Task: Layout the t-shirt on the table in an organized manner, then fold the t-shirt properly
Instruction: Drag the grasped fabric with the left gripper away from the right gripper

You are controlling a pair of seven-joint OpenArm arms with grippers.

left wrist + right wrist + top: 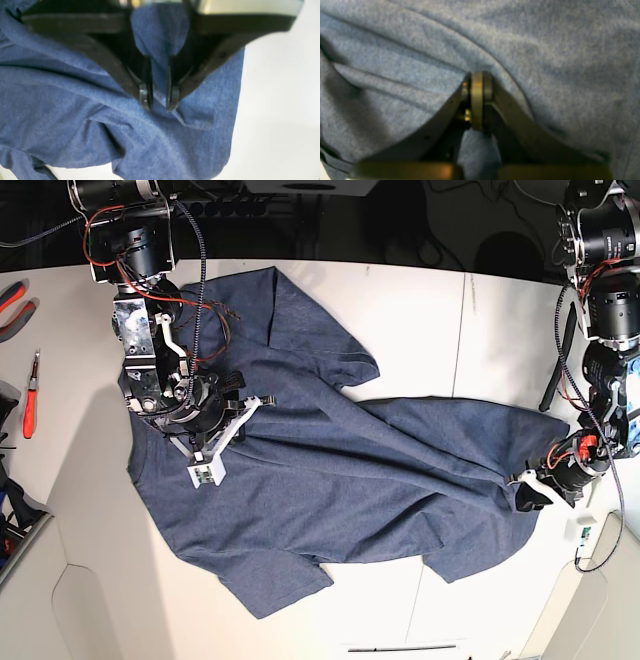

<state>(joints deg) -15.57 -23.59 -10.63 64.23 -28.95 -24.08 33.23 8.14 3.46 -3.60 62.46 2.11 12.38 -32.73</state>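
Note:
The navy t-shirt [350, 470] lies plain side up and wrinkled across the off-white table [420, 310], one sleeve toward the back and the hem drawn out to the right. In the base view my right gripper [255, 402] sits at the shirt's left part. Close up, the right gripper [477, 80] is shut, pinching a fold of the t-shirt [545, 50]. At the shirt's right corner is my left gripper [528, 488]. The left wrist view shows the left gripper [159, 100] with its jaws a little apart and the t-shirt [62, 112] lying below them, beside bare table [280, 100].
Red-handled tools [30, 395] lie at the table's left edge. A thin dark seam [465, 320] crosses the tabletop at the back right. A small white box [585, 530] and cables sit by the left gripper.

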